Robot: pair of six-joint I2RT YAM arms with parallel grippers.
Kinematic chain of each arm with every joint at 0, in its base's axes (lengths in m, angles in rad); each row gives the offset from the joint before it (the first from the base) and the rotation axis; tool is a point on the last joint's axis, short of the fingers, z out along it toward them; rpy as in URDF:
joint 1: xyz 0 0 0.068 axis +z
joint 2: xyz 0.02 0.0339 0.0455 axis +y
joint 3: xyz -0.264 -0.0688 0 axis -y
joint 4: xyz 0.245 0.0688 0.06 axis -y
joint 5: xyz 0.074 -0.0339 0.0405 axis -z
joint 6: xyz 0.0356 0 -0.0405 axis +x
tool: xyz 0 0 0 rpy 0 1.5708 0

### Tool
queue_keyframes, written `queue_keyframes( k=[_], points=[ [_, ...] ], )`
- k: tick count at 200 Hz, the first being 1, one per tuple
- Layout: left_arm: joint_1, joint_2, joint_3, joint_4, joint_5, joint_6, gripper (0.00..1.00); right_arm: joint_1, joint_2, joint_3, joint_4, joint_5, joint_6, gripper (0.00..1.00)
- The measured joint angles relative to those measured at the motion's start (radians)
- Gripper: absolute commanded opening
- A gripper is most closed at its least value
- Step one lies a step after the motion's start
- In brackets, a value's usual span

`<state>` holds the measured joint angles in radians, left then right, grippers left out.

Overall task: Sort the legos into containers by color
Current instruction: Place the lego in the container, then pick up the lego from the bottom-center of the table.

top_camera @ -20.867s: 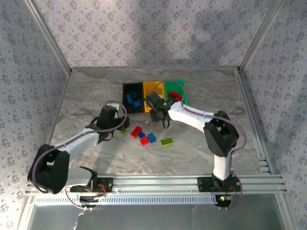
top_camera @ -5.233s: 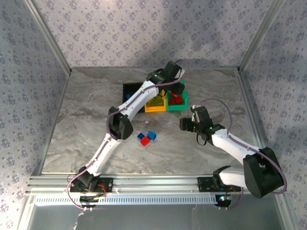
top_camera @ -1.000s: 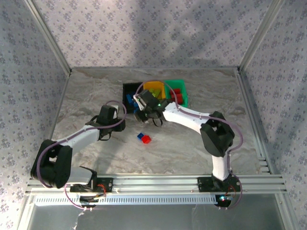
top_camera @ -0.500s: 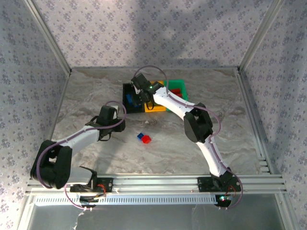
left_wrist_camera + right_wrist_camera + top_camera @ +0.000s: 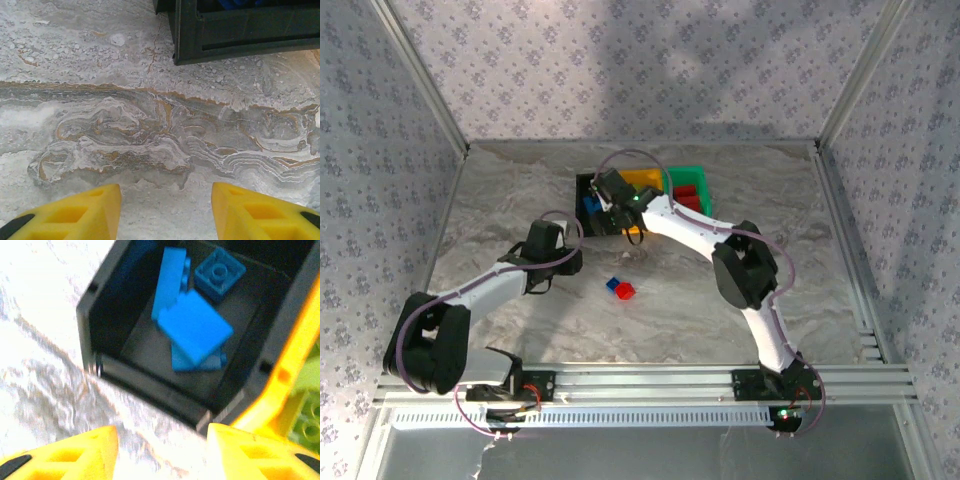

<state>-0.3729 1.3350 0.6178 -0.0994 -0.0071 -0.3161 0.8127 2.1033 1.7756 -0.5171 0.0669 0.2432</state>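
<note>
while right arm (image 5: 685,228) stretches over black bin (image 5: 145,385), right tool (image 5: 161,437) released | left arm (image 5: 490,285) folded low, left tool (image 5: 165,192) released

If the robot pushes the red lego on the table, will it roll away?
Probably not: the red lego looks blocky, so it should slide, not roll. It looks small and plastic, so likely light. It sits against a blue lego, which might get shoved too.
</note>
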Motion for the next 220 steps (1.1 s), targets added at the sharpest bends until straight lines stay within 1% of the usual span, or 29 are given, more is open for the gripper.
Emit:
queue_keyframes(
  k=[29,48,67,86,116,132,157,220],
  points=[
    [0.0,0.0,-0.005,0.022,0.031,0.0,0.51,0.011,-0.197,-0.262,0.105,0.042,0.009,0.52],
    [0.0,0.0,-0.006,0.032,0.053,0.0,0.51,0.01,-0.308,-0.404,0.15,0.054,0.028,0.51],
    [0.0,0.003,-0.006,0.04,0.067,0.001,0.51,0.012,-0.381,-0.51,0.182,0.049,0.045,0.51],
    [0.0,0.008,-0.006,0.043,0.068,0.001,0.51,0.052,-0.417,-0.587,0.192,0.054,0.066,0.51],
    [0.0,0.01,-0.006,0.045,0.068,0.002,0.51,0.163,-0.422,-0.666,0.191,0.057,0.094,0.53],
    [0.0,0.01,-0.006,0.045,0.068,0.004,0.51,0.201,-0.422,-0.693,0.189,0.057,0.111,0.59],
    [0.0,0.015,-0.006,0.045,0.068,0.004,0.51,0.223,-0.435,-0.711,0.184,0.071,0.135,0.63],
    [0.0,0.023,-0.006,0.045,0.068,0.004,0.51,0.26,-0.451,-0.711,0.182,0.087,0.161,0.65]
  ],
)
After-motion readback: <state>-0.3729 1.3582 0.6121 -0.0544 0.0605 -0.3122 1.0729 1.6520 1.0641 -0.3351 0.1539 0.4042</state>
